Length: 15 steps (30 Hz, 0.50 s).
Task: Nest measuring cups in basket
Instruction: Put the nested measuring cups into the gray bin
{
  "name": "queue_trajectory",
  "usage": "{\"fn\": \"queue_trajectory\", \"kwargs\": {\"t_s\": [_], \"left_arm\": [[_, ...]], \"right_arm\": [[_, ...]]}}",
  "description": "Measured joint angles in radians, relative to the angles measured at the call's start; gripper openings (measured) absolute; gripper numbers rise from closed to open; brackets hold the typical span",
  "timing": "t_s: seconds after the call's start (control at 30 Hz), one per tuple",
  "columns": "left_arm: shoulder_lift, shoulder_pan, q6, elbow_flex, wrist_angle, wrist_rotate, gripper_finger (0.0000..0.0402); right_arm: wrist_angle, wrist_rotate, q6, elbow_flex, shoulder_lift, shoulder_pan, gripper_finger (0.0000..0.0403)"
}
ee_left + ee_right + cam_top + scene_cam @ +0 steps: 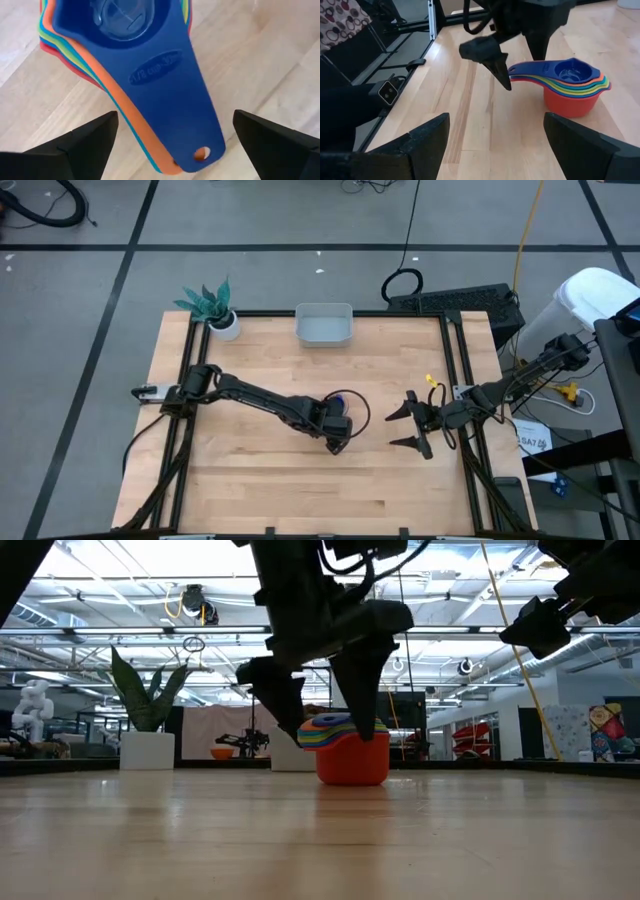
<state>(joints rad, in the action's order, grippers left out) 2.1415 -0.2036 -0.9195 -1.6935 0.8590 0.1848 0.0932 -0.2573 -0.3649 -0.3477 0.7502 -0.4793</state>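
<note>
Left gripper [320, 705] open, fingers straddling handles of nested measuring cups [348, 748], no grip.
Stack sits mid-table on wood, well apart from basket [323, 326] at far edge; right gripper [410, 427] open, waiting nearby.

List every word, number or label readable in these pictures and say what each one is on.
"1/8 cup", embossed on the handle of the dark blue measuring cup atop the nested stack; the characters after it are too blurred to read.
White paper sheet off the table's right edge: print too small to read.
Poster in the room behind: only patterns, no readable text.
Nothing else legible.
</note>
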Motion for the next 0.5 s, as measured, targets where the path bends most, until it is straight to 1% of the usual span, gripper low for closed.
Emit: {"fn": "queue_trajectory", "kwargs": {"t_s": [0.5], "left_arm": [[0.001,0.009,-0.011,-0.001,0.007,-0.001,0.0397]], "right_arm": [[0.0,0.0,-0.012,0.0,0.0,0.0,0.0313]]}}
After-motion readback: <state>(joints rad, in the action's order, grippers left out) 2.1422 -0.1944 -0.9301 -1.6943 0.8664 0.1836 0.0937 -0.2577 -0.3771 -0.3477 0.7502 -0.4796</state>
